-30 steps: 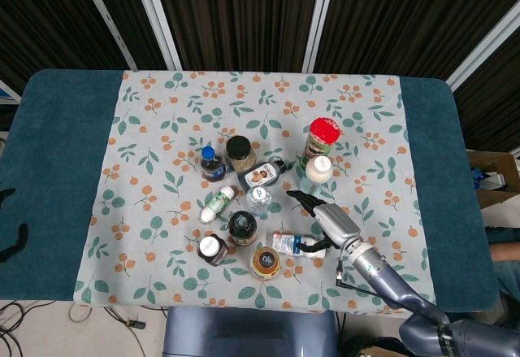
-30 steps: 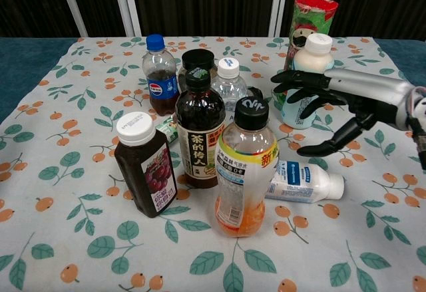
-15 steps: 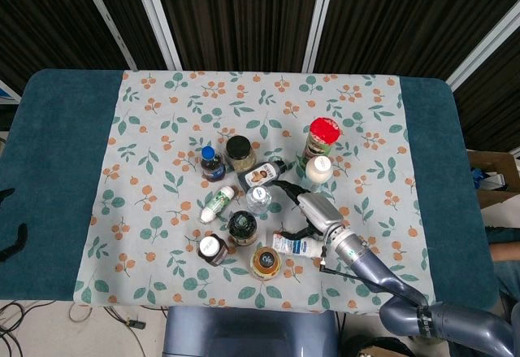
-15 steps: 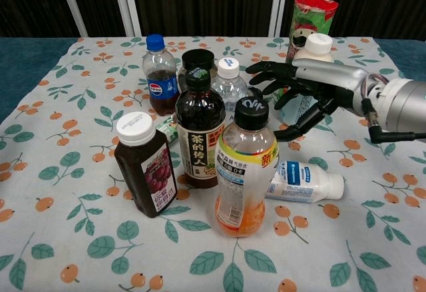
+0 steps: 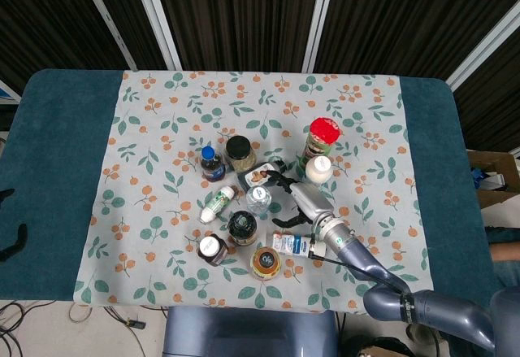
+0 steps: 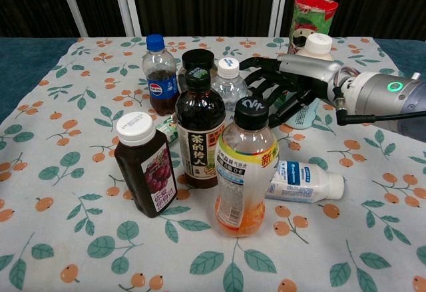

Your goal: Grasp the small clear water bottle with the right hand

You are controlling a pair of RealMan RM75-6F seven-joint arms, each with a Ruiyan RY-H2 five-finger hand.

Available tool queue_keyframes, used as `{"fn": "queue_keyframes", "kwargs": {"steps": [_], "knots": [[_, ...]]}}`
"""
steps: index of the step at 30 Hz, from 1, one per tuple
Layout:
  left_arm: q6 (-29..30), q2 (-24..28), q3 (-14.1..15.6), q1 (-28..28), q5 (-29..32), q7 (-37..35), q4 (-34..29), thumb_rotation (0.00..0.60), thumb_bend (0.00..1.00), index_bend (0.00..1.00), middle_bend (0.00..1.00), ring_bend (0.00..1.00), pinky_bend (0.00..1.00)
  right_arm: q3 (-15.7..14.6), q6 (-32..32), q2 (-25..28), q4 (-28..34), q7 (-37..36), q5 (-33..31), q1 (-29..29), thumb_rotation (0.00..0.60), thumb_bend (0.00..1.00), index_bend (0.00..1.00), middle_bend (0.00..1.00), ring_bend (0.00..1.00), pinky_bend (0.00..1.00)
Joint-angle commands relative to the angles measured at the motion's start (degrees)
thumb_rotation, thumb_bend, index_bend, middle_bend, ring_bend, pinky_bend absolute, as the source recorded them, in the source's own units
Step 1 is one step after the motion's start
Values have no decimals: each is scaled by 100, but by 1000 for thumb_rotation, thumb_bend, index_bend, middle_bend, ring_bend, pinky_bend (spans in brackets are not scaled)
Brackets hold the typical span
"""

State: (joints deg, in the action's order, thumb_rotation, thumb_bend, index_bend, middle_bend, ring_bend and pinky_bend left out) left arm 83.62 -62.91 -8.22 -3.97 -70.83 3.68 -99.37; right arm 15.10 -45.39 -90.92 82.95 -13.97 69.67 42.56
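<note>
The small clear water bottle [image 6: 228, 84] with a white cap stands upright in the middle of the bottle cluster, also seen from above [image 5: 258, 199]. My right hand [image 6: 286, 80] reaches in from the right with its fingers spread, their tips just beside the bottle's right shoulder. It holds nothing, and I cannot tell whether it touches the bottle. From above, the right hand [image 5: 298, 197] lies just right of the bottle. Two dark tips of my left hand [image 5: 10, 241] show at the table's left edge.
Around the water bottle stand a cola bottle [image 6: 159, 76], a dark tea bottle [image 6: 198, 129], an orange drink bottle [image 6: 245, 172] and a grape juice bottle [image 6: 146, 165]. A white bottle [image 6: 306, 181] lies flat under my forearm. A red-lidded can [image 6: 311, 12] stands behind.
My right hand has moved left and away from me, from beside the white-capped milky bottle to right beside the water bottle. The bottles have not moved.
</note>
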Motion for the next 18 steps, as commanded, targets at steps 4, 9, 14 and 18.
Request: {"fn": "queue_keyframes", "kwargs": {"steps": [4,9,14,18], "knots": [[-22,13,-1,-4,15,-18,-8,600,423,160,42,84,17,126,84,-275,-328,181,-319,190,600,359,149,255,269,295],[-47,26,-2,-11,32,-22,-28,600,422,160,42,84,17,164,31,-483,-548,299,-457,270,600,393,192,292,300,303],[-58,37,-1,-10,48,-31,-37,600,422,160,42,84,17,160,19,-564,-581,325,-492,300,600,398,194,294,307,303],[-69,43,-1,-13,60,-28,-39,600,423,160,42,84,17,113,88,-561,-569,387,-490,339,600,398,194,288,301,303]]}}
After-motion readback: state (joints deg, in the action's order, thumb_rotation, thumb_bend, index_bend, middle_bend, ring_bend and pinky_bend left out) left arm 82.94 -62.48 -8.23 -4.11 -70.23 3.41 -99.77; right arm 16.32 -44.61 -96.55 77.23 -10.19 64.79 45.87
